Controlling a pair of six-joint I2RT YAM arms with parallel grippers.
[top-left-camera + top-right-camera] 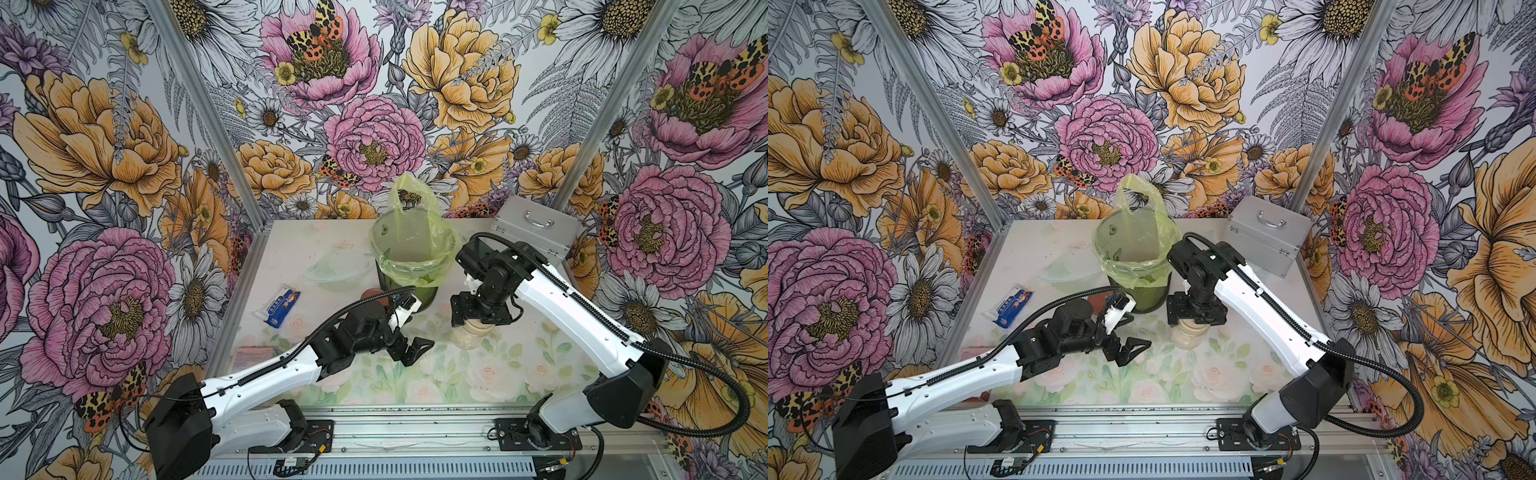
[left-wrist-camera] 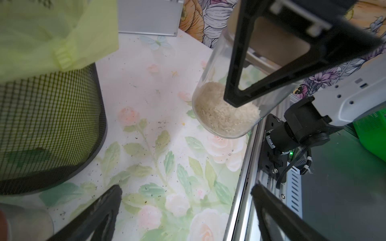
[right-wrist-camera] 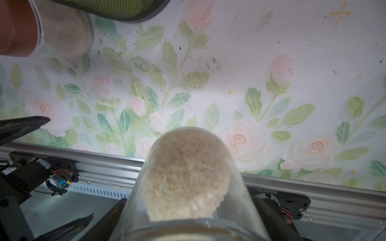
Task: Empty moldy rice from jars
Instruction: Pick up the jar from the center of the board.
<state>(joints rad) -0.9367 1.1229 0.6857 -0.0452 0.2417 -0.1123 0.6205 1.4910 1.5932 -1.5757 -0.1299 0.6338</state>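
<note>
And there was the right gripper (image 1: 473, 321), pointing straight down and clamped wide on the beige-lidded jar (image 1: 469, 337), a small round cylinder of clear glass. Its black triangular-framed fingers (image 2: 236, 87) pinched the smooth wall just under the matte beige lid (image 1: 1192, 329). Inside, the moldy rice (image 3: 183, 171) sat as a pale, grainy, clumped heap at the closed bottom end, and the left wrist view showed the glass leaning rather than standing square. Whether its base touched the table could not be told. The left gripper (image 1: 413, 351) hung low beside it with nothing between its jaws, which were spread wide. Over by the foot of the bin, the copper-lidded jar (image 3: 62, 31) stood on the cloth with its own dull, greyish-beige layer of rice showing through the glass, and its copper-orange screw lid (image 3: 16, 27) was on. The left arm's cable crossed in front of it in both top views. The bin (image 2: 48, 125) itself was a tall round drum of dark wire mesh, lined with a thin, crinkled yellow-green plastic bag (image 1: 411, 232) whose handles stuck up above the rim. Just beside the bin lay a shallow clear plastic bowl (image 1: 336, 270), and a glossy blue-and-white tissue packet (image 1: 278, 307) lay flat near it. A ribbed aluminium case (image 1: 536, 226) with a metal handle sat at the back corner. The table (image 1: 457, 374) wore a soft rose-and-leaf print, speckled with dark crumbs.
</note>
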